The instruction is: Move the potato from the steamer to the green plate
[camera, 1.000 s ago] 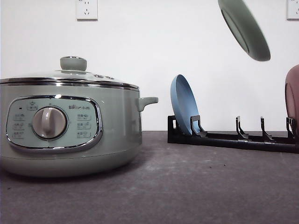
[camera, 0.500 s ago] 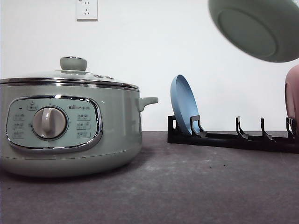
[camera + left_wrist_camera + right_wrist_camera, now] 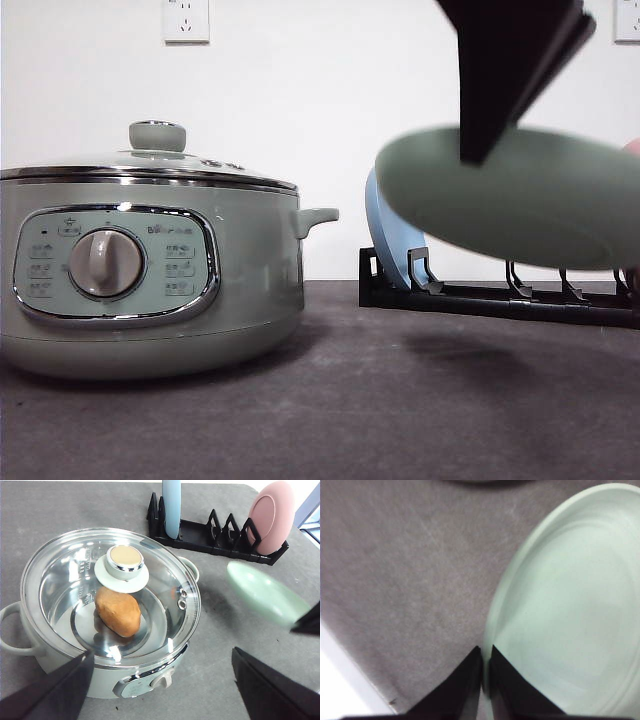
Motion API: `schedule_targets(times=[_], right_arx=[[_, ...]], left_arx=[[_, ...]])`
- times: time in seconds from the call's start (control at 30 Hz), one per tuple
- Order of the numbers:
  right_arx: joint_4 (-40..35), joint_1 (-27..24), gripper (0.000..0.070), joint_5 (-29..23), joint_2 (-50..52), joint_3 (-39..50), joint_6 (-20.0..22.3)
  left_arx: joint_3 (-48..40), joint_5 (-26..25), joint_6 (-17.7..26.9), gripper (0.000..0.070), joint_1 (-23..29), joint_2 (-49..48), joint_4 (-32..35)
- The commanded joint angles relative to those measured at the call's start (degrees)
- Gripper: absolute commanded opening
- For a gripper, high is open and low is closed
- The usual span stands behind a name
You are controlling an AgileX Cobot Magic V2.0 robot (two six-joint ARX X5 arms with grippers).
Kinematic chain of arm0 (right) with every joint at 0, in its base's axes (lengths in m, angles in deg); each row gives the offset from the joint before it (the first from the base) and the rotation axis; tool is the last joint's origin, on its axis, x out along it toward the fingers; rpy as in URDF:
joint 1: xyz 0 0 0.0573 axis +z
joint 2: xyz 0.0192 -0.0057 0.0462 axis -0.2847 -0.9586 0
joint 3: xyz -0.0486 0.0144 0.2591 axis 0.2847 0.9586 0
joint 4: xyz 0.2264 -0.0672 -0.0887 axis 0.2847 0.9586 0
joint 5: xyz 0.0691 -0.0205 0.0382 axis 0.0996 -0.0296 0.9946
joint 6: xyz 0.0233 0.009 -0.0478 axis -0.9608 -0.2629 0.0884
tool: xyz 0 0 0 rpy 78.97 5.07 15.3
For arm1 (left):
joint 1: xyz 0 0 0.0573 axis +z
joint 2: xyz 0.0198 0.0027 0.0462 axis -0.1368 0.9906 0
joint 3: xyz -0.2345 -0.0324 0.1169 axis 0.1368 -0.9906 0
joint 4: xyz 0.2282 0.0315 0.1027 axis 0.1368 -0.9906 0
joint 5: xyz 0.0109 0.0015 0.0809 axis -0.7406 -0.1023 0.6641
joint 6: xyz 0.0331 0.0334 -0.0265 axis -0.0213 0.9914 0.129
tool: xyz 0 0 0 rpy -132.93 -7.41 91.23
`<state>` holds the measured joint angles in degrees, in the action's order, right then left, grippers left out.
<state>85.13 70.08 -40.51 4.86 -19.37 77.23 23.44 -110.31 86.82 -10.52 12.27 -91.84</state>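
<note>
The steamer (image 3: 150,270) stands at the left of the table with its glass lid (image 3: 110,587) on. Through the lid I see the orange-brown potato (image 3: 118,611) lying inside. My left gripper (image 3: 160,692) hovers above the steamer's front, open, with nothing between its fingers. The green plate (image 3: 510,200) hangs in the air to the right of the steamer, still tilted, and also appears from above (image 3: 265,595). My right gripper (image 3: 478,150) is shut on its rim, seen close up (image 3: 482,677) against the plate (image 3: 570,605).
A black dish rack (image 3: 480,300) stands at the back right, holding an upright blue plate (image 3: 171,505) and a pink dish (image 3: 272,515). Bare grey tabletop (image 3: 400,400) lies below the held plate.
The green plate has come down from the upper right and tipped from steeply tilted to less tilted. The right gripper has dropped into the front view with it. The steamer has not moved.
</note>
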Motion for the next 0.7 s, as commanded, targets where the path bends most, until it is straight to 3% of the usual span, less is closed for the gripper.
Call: schedule_targets(times=[0.0,0.37,0.67], right_arx=[[-1.17,1.81,0.0004,-2.02,-1.32,0.24,-1.31],[-2.63,8.55,0.0004,-3.48,-10.28,1.84,-2.91],[-4.63,9.39,0.0004,-3.44,-16.7,2.01,-3.62]], left_arx=[[1.46,-0.28,0.07,0.056,-0.09,0.31,0.67],[1.46,-0.28,0.07,0.056,-0.09,0.31,0.62],[1.46,-0.28,0.06,0.056,-0.09,0.31,0.57]])
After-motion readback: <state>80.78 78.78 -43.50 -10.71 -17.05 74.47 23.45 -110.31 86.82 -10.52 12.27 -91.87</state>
